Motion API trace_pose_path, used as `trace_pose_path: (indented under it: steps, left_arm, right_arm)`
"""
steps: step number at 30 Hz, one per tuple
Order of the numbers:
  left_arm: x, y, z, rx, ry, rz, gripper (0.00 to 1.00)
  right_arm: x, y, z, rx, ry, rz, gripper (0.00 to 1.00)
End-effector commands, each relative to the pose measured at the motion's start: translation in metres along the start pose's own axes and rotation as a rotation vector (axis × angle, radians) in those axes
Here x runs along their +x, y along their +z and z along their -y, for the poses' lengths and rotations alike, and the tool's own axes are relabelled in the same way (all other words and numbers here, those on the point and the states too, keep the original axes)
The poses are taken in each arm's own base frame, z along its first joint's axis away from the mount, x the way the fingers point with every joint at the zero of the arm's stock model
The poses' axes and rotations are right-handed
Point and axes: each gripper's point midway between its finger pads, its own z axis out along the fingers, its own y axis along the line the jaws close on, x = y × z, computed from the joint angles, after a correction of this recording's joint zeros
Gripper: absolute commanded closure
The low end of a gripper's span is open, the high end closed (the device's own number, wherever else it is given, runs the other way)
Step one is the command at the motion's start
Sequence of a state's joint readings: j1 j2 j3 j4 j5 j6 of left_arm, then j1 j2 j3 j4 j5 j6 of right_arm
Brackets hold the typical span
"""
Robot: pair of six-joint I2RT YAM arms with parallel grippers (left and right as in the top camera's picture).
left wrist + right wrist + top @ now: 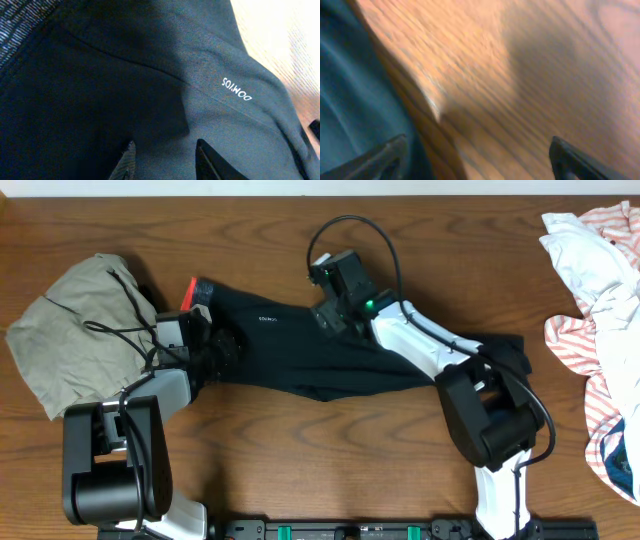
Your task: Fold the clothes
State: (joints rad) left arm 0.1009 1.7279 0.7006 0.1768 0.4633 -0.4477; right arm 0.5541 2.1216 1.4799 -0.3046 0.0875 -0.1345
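Right hand (477, 155), wide open and empty, hangs over bare bench (530, 75) at the upper edge of the leggings (280, 345), which stretch across mid-frame overhead; probably lining up a grab. Left hand (165, 162) rests at their waistband end, half closed, perhaps anchoring; gripping or not, I cannot tell.

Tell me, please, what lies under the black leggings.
The wooden table shows beside the leggings, so they lie on it. Anything beneath the fabric is covered, and the right arm hides part of the legs.
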Motion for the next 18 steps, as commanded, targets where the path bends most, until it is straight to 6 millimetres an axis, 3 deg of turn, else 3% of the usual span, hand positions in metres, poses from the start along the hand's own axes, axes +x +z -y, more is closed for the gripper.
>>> trace_pose_path:
  steps: [1,5,8,13,18]
  left_arm:
    - [0.003,0.0,-0.014,-0.065,-0.003,0.006,0.6]
    - [0.003,0.0,-0.015,-0.065,-0.003,0.005,0.6]
    - [0.003,0.0,-0.014,-0.065,-0.003,0.005,0.6]
    - [0.003,0.0,-0.014,-0.065,-0.003,0.005,0.6]
    - [0.003,0.0,-0.014,-0.065,-0.003,0.005,0.6]
  right_arm:
    - [-0.003,-0.01,0.004,0.014,0.015,-0.006,0.08]
    - [-0.004,-0.032,0.006,0.011,0.013,-0.023,0.09]
    - [0.003,-0.049,0.009,0.009,0.013,-0.061,0.19]
    - [0.04,-0.067,0.018,0.002,0.022,-0.218,0.33]
    - [0.074,-0.076,0.02,-0.044,0.05,-0.351,0.34]
